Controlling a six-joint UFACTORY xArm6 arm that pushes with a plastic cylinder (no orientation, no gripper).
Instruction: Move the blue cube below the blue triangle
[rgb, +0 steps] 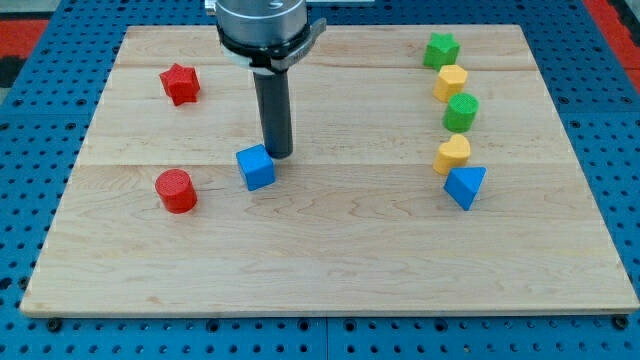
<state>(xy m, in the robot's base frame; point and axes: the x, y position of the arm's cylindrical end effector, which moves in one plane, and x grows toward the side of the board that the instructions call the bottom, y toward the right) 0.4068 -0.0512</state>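
My tip touches the small blue plastic cube at its upper right; no hand shows. Light and stiff, it should slide easily on the wooden worktop; push its left face toward the blue plastic triangle.

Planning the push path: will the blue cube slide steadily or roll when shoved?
The blue cube likely slides, not rolls: flat faces on smooth wooden board. It may twist, since my tip touches near its upper-right corner, off-centre.

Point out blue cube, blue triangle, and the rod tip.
blue cube (256, 167): camera view, on its top face.
blue triangle (465, 186): camera view, on its front face.
my tip (279, 154): camera view, rod's very lower end, just up-right of the cube.
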